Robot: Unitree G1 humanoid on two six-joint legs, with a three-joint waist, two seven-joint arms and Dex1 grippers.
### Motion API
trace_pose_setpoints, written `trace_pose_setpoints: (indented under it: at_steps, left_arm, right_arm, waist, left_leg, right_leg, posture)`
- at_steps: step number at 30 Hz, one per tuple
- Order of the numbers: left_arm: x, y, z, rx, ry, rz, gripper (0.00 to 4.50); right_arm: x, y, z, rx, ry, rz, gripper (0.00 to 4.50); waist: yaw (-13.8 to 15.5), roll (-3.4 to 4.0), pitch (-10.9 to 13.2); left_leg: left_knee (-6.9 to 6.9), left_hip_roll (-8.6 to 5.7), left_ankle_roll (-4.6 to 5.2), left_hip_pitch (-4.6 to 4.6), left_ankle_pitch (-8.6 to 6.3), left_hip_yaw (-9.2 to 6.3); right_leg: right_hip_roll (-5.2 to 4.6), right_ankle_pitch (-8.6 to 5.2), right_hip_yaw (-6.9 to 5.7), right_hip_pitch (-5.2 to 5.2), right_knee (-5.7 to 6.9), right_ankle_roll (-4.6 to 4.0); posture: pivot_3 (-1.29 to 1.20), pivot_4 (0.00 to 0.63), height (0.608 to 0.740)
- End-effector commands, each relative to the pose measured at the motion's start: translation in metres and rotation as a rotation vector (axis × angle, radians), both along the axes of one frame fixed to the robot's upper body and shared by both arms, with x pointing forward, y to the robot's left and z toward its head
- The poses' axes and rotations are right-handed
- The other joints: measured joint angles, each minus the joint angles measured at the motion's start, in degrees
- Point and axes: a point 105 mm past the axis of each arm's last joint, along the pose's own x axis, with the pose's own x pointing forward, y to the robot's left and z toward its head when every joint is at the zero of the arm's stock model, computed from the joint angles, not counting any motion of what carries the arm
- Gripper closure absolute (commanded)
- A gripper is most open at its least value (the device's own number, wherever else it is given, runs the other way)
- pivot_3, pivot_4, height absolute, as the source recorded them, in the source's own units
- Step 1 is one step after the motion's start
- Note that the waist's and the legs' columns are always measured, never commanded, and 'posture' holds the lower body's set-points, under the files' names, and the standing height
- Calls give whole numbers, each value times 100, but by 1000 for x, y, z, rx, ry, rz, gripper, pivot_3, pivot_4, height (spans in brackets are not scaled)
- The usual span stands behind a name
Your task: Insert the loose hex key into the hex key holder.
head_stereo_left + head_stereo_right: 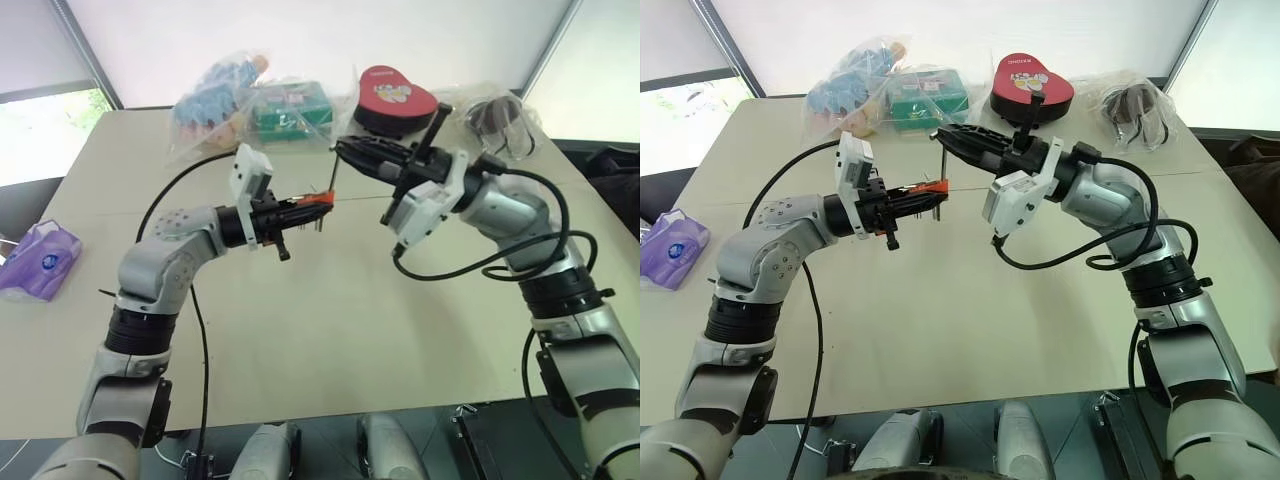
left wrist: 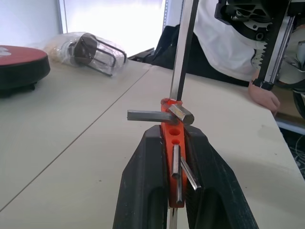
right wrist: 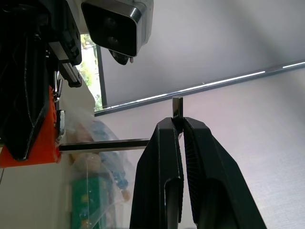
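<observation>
With the left pincer clamped on the hex key holder and the right pincer gripping the loose hex key, whose tip met the top hole, the robot needed a straight, gentle push along the key's axis.

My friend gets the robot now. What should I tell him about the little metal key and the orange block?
Left gripper: shut on the hex key holder, held up above the table.
Right gripper: shut on the bend of the loose hex key.
Done: both things are picked up and brought together; the key's long end reaches the holder's end slot.
Left: whether the key is fully seated cannot be told, so push it home, let go of it, then set the holder down.
</observation>
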Motion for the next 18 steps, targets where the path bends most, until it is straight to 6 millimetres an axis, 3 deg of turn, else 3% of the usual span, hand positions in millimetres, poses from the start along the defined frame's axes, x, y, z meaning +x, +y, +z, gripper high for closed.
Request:
trace_pose_setpoints:
  at_steps: [1,18]
  left_arm:
    - [-4,-3,13,-15,-53,-20,4500]
    - [-9,-4,12,-13,-47,-36,4500]
  right_arm:
    - [-8,-2,14,35,-46,13,4490]
    - [-1,-6,10,20,-36,-14,4490]
  waist:
    - [-1,0,0]
    - [-1,0,0]
  left_leg:
    - [0,0,0,0,0,0]
    - [0,0,0,0,0,0]
  right_leg:
    - [0,0,0,0,0,0]
    - [0,0,0,0,0,0]
  posture:
    - [0,150,740]
    - [0,150,740]
